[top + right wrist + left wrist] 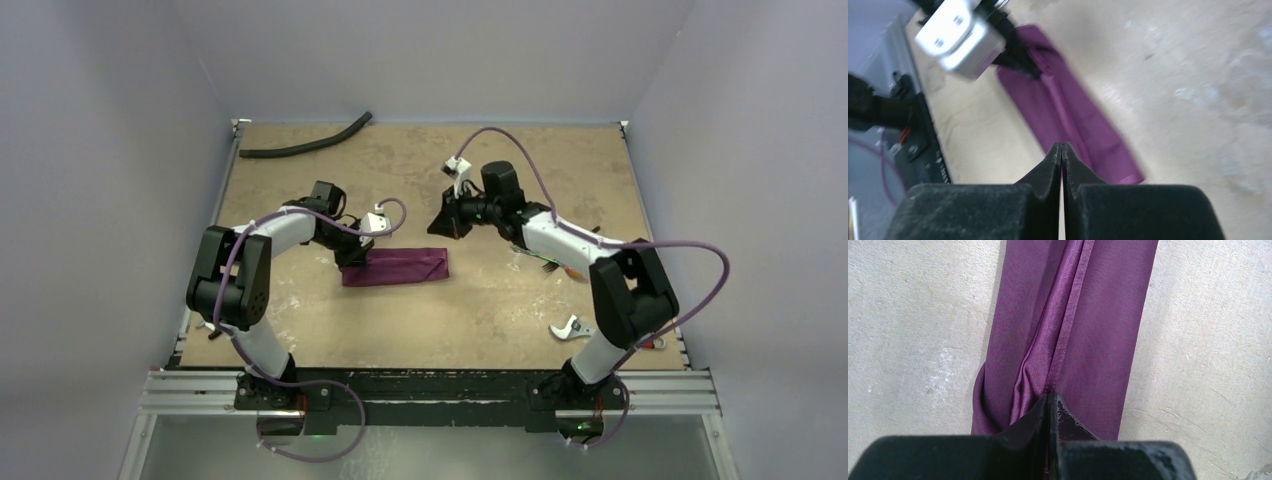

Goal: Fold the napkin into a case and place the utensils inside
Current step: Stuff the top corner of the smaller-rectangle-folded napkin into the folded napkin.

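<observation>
Far left at the back: notes a black hose on the counter, well apart from the work. Clamps the left tool shut on the left end of the napkin; takes a hemmed edge and a pucker of cloth in between the fingertips. Finds the napkin as a long narrow strip, flat on the middle of the counter, layers overlapping lengthwise, not yet a short pouch. Hangs the right tool in the air above and just past the strip's right end, closed to a hairline on nothing. Glimpses thin dark shapes under the right forearm, perhaps the utensils, too hidden to be sure. Passes a red-handled implement near the right front edge. Expects thin, faintly shiny cloth: light, limp, slippery, prone to slide open if dragged. Calls for a pinch at a corner or hem through every layer, with the far end pinned down
</observation>
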You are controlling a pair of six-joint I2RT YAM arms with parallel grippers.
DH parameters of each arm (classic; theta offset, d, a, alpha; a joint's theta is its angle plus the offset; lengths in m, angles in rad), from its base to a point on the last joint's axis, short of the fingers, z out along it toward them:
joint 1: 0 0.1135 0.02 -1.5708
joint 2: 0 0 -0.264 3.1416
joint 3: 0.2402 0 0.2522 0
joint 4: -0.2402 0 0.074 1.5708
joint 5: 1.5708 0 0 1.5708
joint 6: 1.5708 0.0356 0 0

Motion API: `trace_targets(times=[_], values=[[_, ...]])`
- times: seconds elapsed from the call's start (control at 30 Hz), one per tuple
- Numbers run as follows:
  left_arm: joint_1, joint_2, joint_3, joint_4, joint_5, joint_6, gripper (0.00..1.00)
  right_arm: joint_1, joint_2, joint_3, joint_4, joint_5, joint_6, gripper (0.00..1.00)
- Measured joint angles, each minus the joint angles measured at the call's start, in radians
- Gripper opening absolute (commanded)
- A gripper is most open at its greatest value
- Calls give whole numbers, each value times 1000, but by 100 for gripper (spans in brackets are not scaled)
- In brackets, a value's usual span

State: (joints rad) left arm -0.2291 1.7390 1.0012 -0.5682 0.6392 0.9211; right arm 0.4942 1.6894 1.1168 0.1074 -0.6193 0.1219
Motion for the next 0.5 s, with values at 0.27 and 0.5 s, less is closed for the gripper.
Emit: trace_targets(times=[0.27, 0.5], values=[[0, 0, 0, -2, -1, 0, 0, 32, -88, -332, 351, -210, 267, 0], [0, 0, 0, -2, -2, 2, 0, 31, 87, -338, 504, -237, 355, 0]])
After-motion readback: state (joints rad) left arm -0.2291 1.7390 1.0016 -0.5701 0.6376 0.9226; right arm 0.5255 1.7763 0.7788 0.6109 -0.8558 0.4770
